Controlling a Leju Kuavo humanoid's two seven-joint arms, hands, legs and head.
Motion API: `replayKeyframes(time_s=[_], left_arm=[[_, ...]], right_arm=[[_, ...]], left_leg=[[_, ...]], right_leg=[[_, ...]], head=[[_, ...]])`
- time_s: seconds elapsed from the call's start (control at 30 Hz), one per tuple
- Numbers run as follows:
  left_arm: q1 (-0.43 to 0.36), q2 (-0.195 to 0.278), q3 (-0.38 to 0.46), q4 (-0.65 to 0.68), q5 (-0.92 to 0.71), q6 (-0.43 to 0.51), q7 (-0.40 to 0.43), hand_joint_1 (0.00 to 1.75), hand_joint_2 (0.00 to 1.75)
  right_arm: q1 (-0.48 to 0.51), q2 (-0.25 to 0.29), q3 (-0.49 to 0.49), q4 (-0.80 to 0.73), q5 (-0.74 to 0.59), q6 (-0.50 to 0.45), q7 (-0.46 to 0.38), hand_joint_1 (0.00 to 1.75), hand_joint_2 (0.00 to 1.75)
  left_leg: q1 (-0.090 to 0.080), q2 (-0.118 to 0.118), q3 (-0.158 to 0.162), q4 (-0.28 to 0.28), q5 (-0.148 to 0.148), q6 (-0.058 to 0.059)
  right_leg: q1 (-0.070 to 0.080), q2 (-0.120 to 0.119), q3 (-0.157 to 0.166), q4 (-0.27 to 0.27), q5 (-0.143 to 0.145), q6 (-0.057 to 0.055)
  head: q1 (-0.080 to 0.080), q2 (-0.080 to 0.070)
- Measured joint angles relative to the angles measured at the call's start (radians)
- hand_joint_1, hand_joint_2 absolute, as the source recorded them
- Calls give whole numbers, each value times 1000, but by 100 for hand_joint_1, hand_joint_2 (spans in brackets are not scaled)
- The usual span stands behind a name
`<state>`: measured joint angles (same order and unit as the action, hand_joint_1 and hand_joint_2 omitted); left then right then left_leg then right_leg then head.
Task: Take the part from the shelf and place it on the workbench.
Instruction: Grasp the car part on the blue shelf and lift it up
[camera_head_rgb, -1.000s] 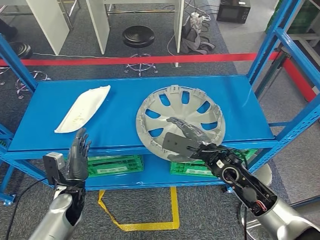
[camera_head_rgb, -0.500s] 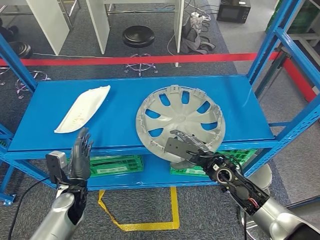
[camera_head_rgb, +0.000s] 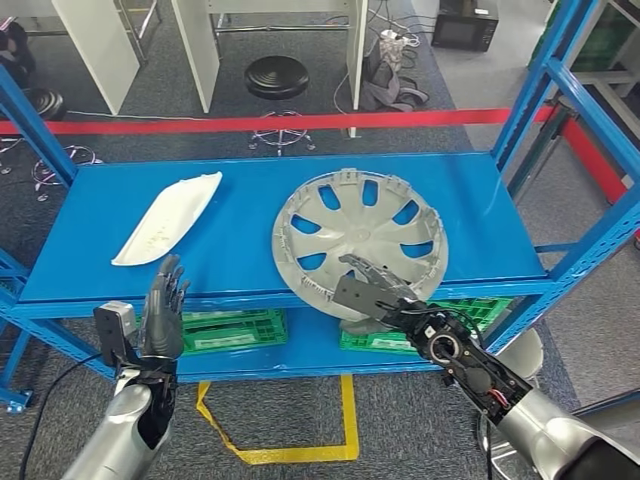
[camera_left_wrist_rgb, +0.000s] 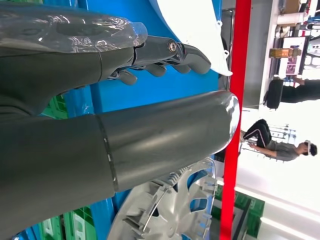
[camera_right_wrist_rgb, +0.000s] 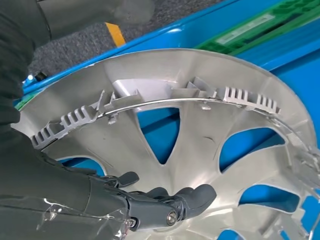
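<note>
— Grey fingers of my right hand (camera_head_rgb: 367, 290) lie over the near rim of the silver hubcap (camera_head_rgb: 361, 239), thumb beneath it; I read that as a grip on the rim.
— And where's the hubcap?
— On the blue shelf (camera_head_rgb: 241, 225), its near edge overhanging the front lip.
— The other hand?
— My left hand (camera_head_rgb: 161, 312) is raised before the shelf's front edge, fingers spread, holding nothing. A white panel (camera_head_rgb: 167, 216) lies beyond it on the shelf.
</note>
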<state>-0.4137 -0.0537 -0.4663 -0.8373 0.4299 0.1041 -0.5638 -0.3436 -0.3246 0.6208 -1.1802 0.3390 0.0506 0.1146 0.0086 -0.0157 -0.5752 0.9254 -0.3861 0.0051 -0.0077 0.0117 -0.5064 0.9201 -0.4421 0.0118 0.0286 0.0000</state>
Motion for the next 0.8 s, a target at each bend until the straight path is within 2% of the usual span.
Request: replayKeyframes(time_s=[0.47, 0.8], left_arm=[[0, -3, -7, 1, -1, -6, 0, 0, 0], [4, -2, -8, 1, -3, 0, 6, 0, 0]], right_arm=[[-45, 3, -2, 105, 61, -2, -21, 0, 175], [-75, 2, -13, 164, 160, -5, -13, 0, 175]], left_leg=[[0, 0, 9, 0, 0, 0], [0, 0, 10, 0, 0, 1]], right_leg=[[0, 0, 9, 0, 0, 0], [0, 0, 10, -1, 0, 0]], head=[[0, 0], [0, 0]])
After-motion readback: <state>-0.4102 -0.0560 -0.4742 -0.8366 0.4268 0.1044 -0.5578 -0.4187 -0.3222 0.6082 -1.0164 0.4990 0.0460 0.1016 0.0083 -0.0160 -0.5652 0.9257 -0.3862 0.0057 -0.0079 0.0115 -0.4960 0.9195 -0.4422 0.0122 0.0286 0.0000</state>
